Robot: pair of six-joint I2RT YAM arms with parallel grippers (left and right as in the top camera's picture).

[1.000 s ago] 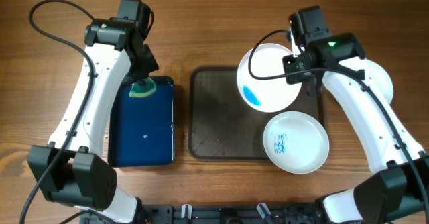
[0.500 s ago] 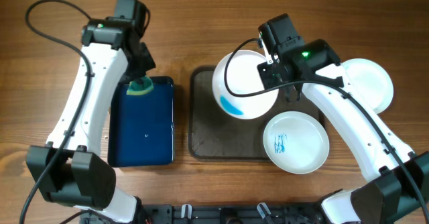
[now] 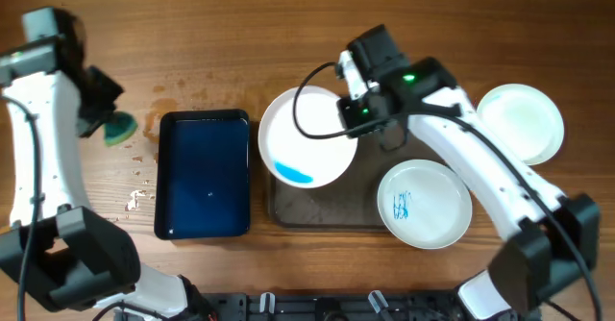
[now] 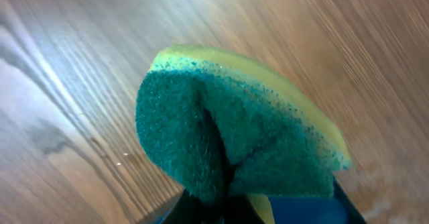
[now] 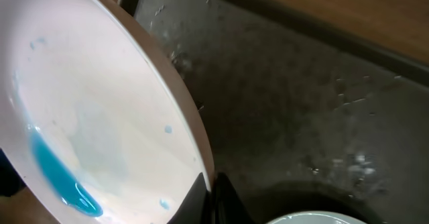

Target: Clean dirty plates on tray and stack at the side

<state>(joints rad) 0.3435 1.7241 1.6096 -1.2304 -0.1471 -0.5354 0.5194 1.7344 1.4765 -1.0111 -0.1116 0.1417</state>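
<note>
The right gripper (image 3: 357,119) clamped the rim of the smeared plate (image 3: 303,140), which jutted leftward over the tray (image 3: 327,206); the left gripper (image 3: 108,121) squeezed a sponge (image 4: 234,137).

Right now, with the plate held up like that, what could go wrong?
1. The right gripper pinches the plate only at its rim; it may slip.
2. The plate is tilted, and its blue liquid pools at the low edge and could spill onto the table beside the blue tray.

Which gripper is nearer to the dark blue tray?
Left. The left gripper, holding a sponge, is just left of the blue tray; the right gripper, holding a plate, is farther right.
</note>
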